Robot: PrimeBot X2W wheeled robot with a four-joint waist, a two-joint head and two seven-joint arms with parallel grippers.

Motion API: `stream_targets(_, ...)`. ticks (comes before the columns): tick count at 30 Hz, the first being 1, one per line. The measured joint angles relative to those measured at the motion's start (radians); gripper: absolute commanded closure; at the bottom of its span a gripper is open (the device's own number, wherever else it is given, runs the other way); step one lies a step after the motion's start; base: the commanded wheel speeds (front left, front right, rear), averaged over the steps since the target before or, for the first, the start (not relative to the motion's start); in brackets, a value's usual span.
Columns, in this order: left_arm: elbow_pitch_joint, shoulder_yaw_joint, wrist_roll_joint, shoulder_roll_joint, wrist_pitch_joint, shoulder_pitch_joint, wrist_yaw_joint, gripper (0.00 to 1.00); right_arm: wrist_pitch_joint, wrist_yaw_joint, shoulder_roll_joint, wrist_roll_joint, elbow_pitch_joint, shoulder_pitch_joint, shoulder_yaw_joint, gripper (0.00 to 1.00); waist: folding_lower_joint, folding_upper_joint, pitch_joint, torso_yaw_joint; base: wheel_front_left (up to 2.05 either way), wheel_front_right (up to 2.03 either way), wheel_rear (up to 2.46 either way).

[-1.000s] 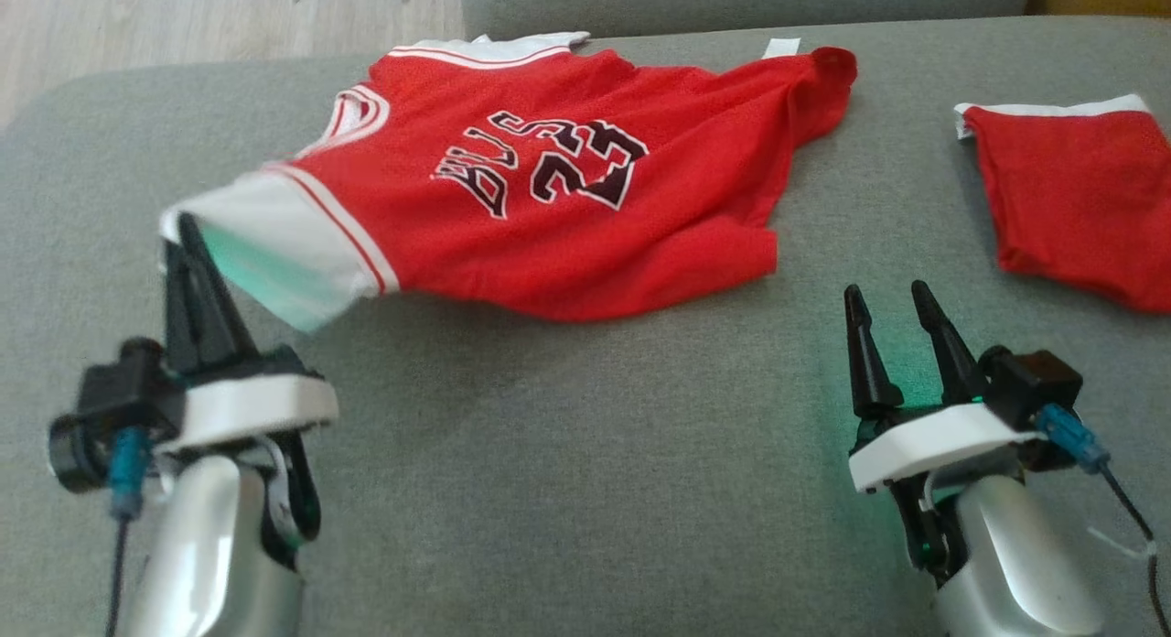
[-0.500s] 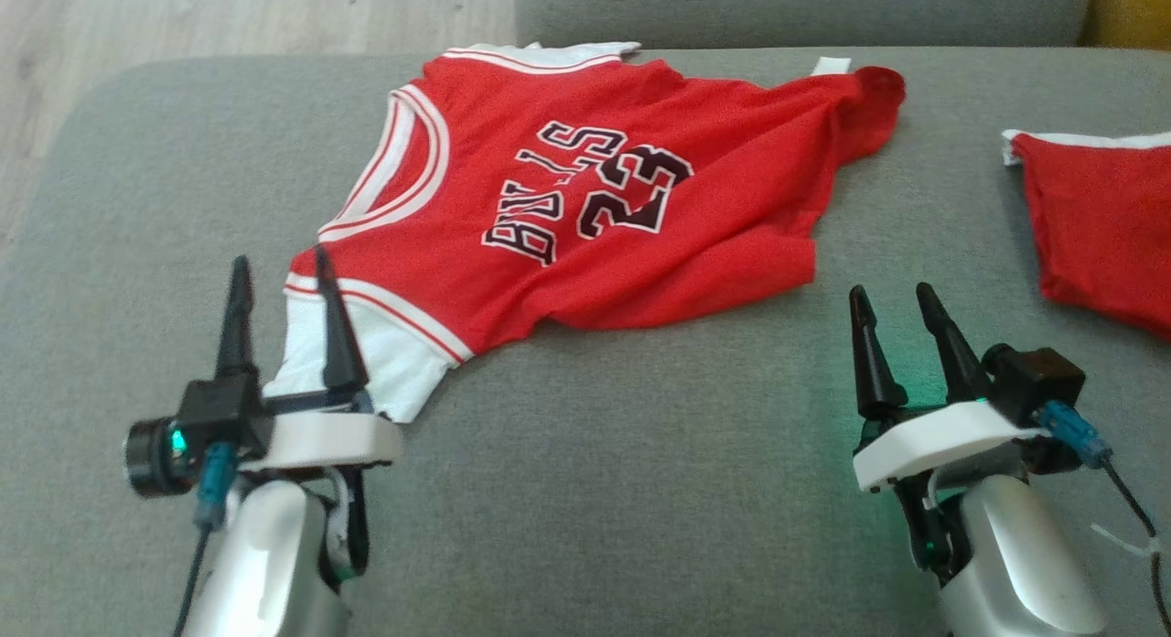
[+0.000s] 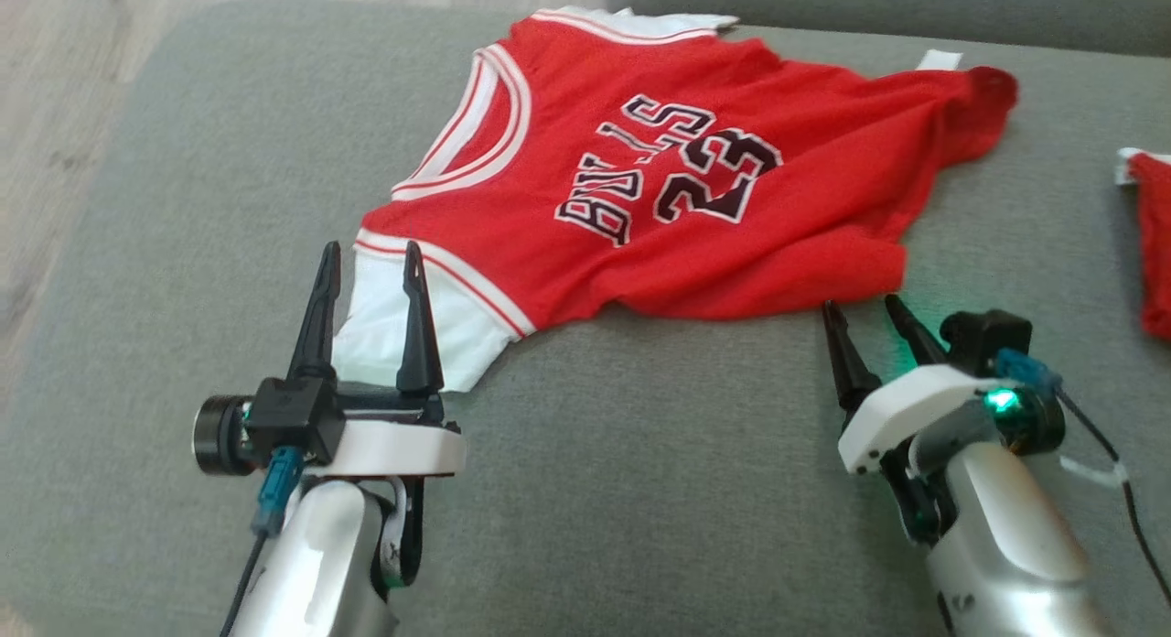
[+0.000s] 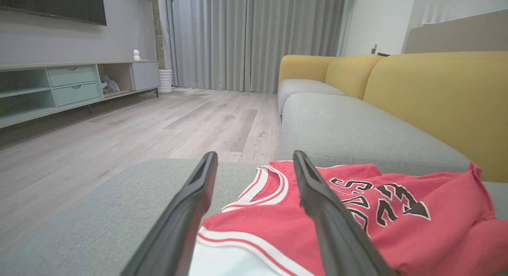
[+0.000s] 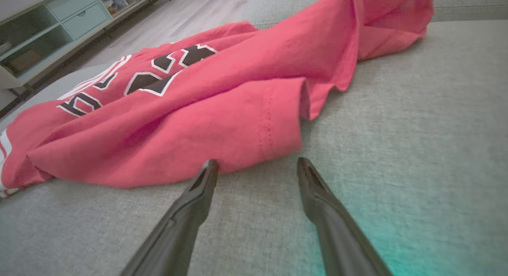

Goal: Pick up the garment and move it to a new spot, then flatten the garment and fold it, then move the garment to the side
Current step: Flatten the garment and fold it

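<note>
Left gripper (image 3: 370, 250): I see its two fingers spread wide with nothing between them. They hang just over the near end of the garment, tips pointing away from me.
White panel (image 3: 471, 321): it lies under and just right of the left fingertips, flat on the grey cushion (image 3: 640, 491). I judge this end well enough laid out, so I would lift that hand straight up and clear, dragging no cloth with it.
Jersey (image 3: 714, 253): the task's garment lies ahead of both hands and between them, front up with the lettering showing. The neck opening sits beyond the left fingertips. The body looks rumpled toward the right, so I take flattening to be the step in hand.
Near hem (image 5: 274, 125): it is doubled and puffed up, just ahead of the right fingertips and not touching them.
Right gripper (image 3: 860, 303): its fingers stand wide apart and empty, low over the cushion, tips just short of that hem. For a clean pinch I would slide one finger along the cushion under the hem's corner and close on the whole thickness. Then I would draw it toward me and rightward, staying low so the cloth spreads instead of lifting.
Far corner (image 3: 993, 92): it is bunched up well beyond the right hand and, I reckon, needs its own pull afterward.
Second red piece (image 3: 1154, 243): it lies off to the right of the right hand, apart from the jersey. I would end my pull short of it.
</note>
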Motion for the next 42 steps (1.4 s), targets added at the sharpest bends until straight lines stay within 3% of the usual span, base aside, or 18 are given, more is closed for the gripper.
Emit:
stream_targets(6,0.0,-0.005,-0.001,-0.001,0.0,0.0,0.0,0.0,0.0,0.0,-0.001,-0.028,0.096,-0.076,-0.017,0.0,0.0,0.0,0.024,0.036,0.0,0.0,0.0)
stream_targets(7,0.0,-0.005,-0.001,-0.001,0.0,0.0,0.0,0.0,-0.005,0.0,-0.002,-0.036,0.11,-0.089,-0.017,0.23,0.0,0.0,0.026,0.039,0.0,0.0,0.0)
stream_targets(8,0.0,-0.005,-0.001,-0.002,0.0,-0.001,0.0,0.0,-0.011,0.0,-0.002,-0.041,0.124,-0.1,-0.016,0.23,0.0,0.0,0.027,0.041,0.0,0.0,0.0)
stream_targets(9,0.0,-0.005,-0.001,-0.002,0.0,-0.001,0.0,0.0,-0.018,0.0,-0.002,-0.044,0.136,-0.111,-0.015,0.82,0.0001,0.0,0.027,0.043,0.0,0.0,0.0)
stream_targets(10,0.001,-0.005,-0.001,-0.002,0.0,-0.001,0.0,0.0,-0.028,0.0,-0.002,-0.043,0.148,-0.117,-0.011,1.0,0.0001,0.0,0.025,0.042,0.0,0.0,0.0)
stream_targets(18,0.012,0.003,0.0,0.002,0.0,0.004,0.0,0.0,-0.106,0.0,-0.002,-0.034,0.172,-0.115,0.025,1.0,0.0,0.0,-0.015,-0.002,0.0,0.0,0.0)
stream_targets(22,0.012,0.013,0.0,0.005,0.0,0.035,-0.001,0.0,-0.112,0.0,-0.007,-0.066,0.075,-0.049,-0.04,1.0,0.0,0.0,-0.057,-0.069,0.0,0.0,0.0)
stream_targets(29,0.012,0.004,0.0,0.005,0.0,0.064,-0.01,0.0,0.027,0.0,-0.023,-0.174,-0.176,0.095,-0.184,1.0,-0.0002,0.0,-0.111,-0.129,0.0,0.0,0.0)
stream_targets(35,0.012,-0.01,-0.001,0.004,0.0,0.066,-0.018,0.0,0.176,0.0,-0.006,-0.22,-0.385,0.209,-0.245,1.0,-0.0002,0.0,-0.118,-0.134,0.0,0.0,0.0)
stream_targets(42,0.019,-0.036,-0.001,0.002,0.0,0.063,-0.03,0.0,0.268,0.0,0.002,-0.238,-0.424,0.2,-0.23,1.0,0.0,0.0,-0.078,-0.101,0.0,0.0,0.0)
